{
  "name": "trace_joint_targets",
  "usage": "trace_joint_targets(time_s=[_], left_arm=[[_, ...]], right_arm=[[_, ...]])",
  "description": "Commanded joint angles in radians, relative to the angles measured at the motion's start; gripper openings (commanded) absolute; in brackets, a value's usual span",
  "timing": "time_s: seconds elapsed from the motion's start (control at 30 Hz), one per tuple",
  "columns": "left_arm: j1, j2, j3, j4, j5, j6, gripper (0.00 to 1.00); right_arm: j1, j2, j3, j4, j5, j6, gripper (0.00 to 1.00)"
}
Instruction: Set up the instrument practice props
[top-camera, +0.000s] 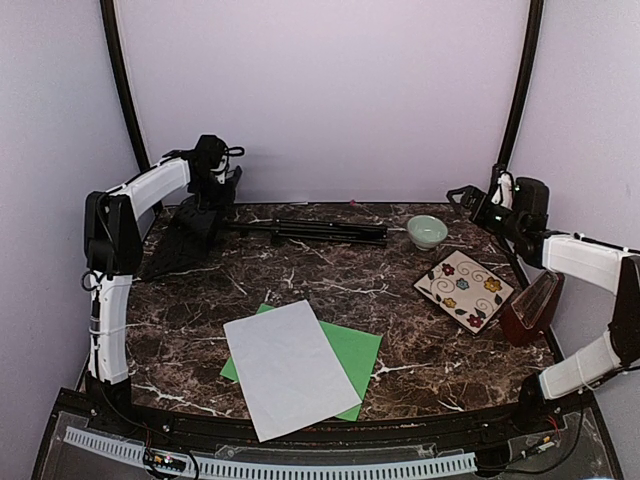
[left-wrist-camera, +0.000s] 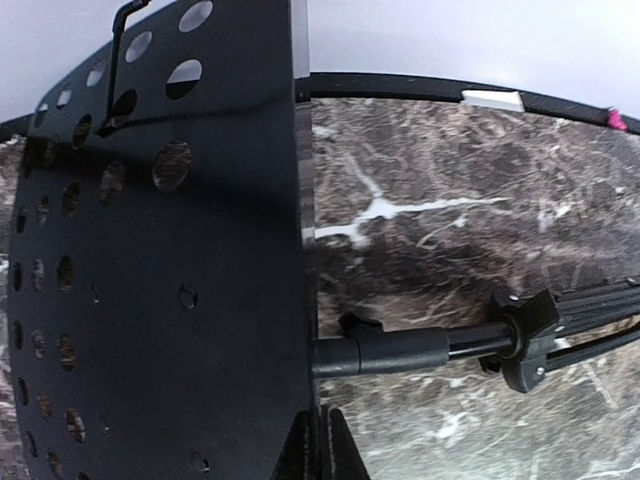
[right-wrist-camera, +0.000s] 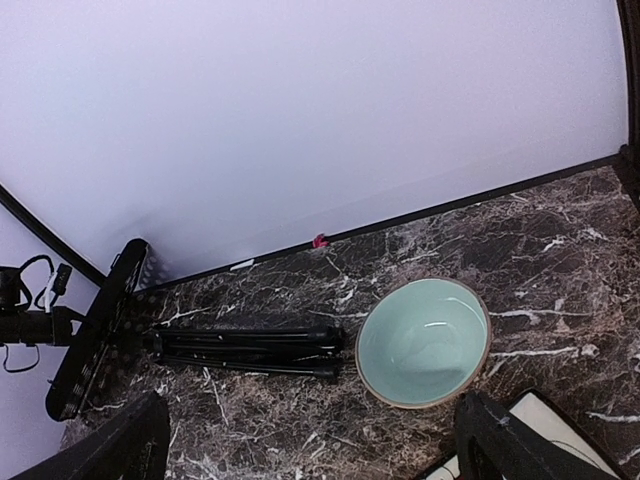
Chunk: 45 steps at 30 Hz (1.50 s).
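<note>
The left gripper (left-wrist-camera: 318, 445) is pinched tight on the thin edge of the black perforated-metal music stand (left-wrist-camera: 160, 280), which lies on its side on the veined marble. The right gripper (right-wrist-camera: 315, 450) gapes wide, with the smooth round bowl (right-wrist-camera: 423, 342) just ahead of it.

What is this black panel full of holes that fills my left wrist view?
Observer: A music stand, lying on its side along the table's far edge, legs folded.
Operator: Where is the music?
Observer: A white sheet lies near the front, partly covering a green sheet.
Operator: And the other arm?
Observer: The right end effector hangs open beside a pale-green bowl.
</note>
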Motion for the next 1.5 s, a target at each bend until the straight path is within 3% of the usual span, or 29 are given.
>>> trace_joint_targets(time_s=[0.0,0.23,0.47,0.67,0.8,0.93,1.1,1.33,1.47], left_arm=[[0.014,-0.121,0.074,0.008,-0.178,0.165,0.00],[-0.005,-0.291,-0.006,0.173,-0.107,0.296,0.00],[-0.076,-0.409,-0.081,0.347,-0.203,0.488,0.00],[-0.107,-0.474,-0.083,0.393,-0.178,0.611,0.00],[-0.159,-0.545,-0.112,0.448,-0.126,0.786,0.00],[-0.228,-0.638,-0.215,0.602,-0.137,0.994,0.00],[-0.265,-0.691,-0.209,0.690,-0.096,1.081,0.00],[-0.316,-0.771,-0.226,0.798,0.048,1.125,0.00],[-0.344,-0.821,-0.279,0.873,0.127,1.162,0.00]], right_arm=[[0.000,-0.049,-0.038,0.101,0.000,0.020,1.00],[0.021,-0.109,-0.084,0.175,0.014,-0.009,1.00],[0.051,-0.204,-0.094,0.179,0.046,-0.105,1.00],[0.062,-0.245,-0.058,0.144,0.055,-0.133,1.00],[0.088,-0.269,-0.025,0.130,0.050,-0.196,1.00],[0.177,-0.283,0.040,0.058,0.088,-0.329,1.00],[0.200,-0.285,0.059,0.106,0.082,-0.306,1.00],[0.199,-0.291,0.019,0.306,-0.087,-0.233,1.00],[0.200,-0.171,0.204,0.136,-0.236,-0.209,1.00]])
